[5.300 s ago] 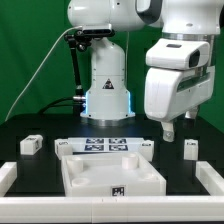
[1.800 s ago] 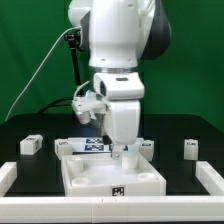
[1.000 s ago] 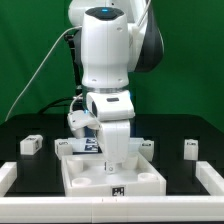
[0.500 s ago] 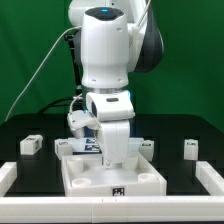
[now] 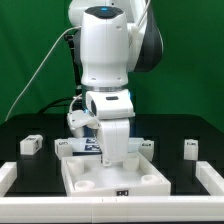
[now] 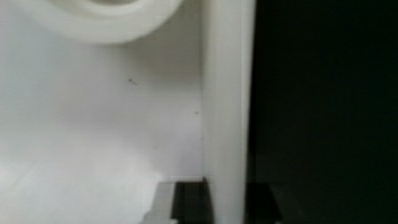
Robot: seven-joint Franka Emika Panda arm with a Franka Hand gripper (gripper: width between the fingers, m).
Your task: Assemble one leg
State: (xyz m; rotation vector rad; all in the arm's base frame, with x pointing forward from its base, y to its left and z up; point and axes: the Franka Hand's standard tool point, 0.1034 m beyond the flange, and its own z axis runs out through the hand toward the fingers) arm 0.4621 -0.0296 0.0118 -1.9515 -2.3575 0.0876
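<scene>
One leg (image 5: 30,145), a small white block, stands at the exterior view's left, and another leg (image 5: 190,148) stands at the right. Both are free, far from my gripper. My gripper (image 5: 113,160) points down at the back rim of the large white tray-like piece (image 5: 150,172) in the middle. In the wrist view the two dark fingertips of my gripper (image 6: 222,206) straddle the tray's thin upright rim (image 6: 224,110) and are closed on it. A round socket (image 6: 111,18) shows on the tray's floor.
The marker board (image 5: 90,146) lies behind the tray, partly hidden by my gripper. Two more small white blocks (image 5: 62,147) (image 5: 148,145) stand at its ends. White border bars (image 5: 8,174) (image 5: 212,177) lie at the front left and right.
The arm came from the right, lowered onto the tray's back rim and closed there. In the last half second the tray shifted toward the front, and four round sockets now show.
</scene>
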